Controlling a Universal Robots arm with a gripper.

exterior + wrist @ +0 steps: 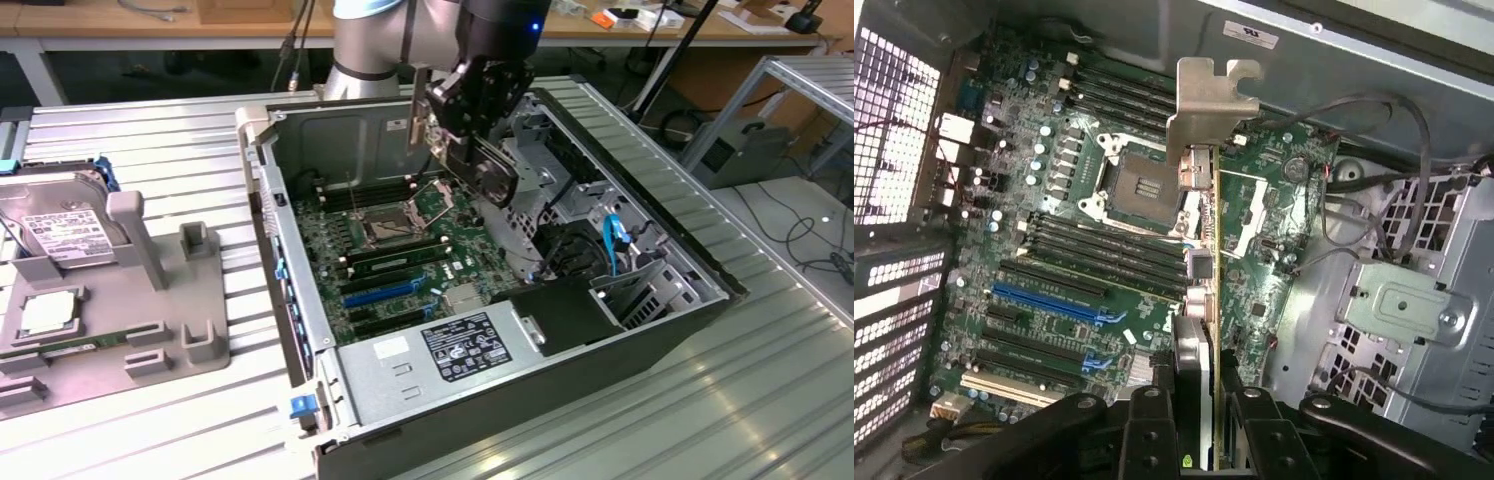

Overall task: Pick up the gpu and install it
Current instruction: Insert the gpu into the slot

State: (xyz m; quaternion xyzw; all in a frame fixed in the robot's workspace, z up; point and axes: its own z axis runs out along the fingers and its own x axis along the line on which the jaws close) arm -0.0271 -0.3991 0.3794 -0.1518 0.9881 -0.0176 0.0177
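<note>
Holding gpu [481, 168] w/ gripper [465, 100], jaws part-closed on card's top edge, upper centre of exterior view, card hanging above mobo [400, 265], inside open case [340, 140].

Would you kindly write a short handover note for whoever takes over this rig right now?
Gripper: shut on the gpu, with the card's silver bracket at the end away from the gripper.
Where: the gpu hangs over the motherboard inside the open computer case.
Done: the gpu is picked up and is over the case.
Left: the card is not yet seated, and the blue slots are unoccupied.
</note>
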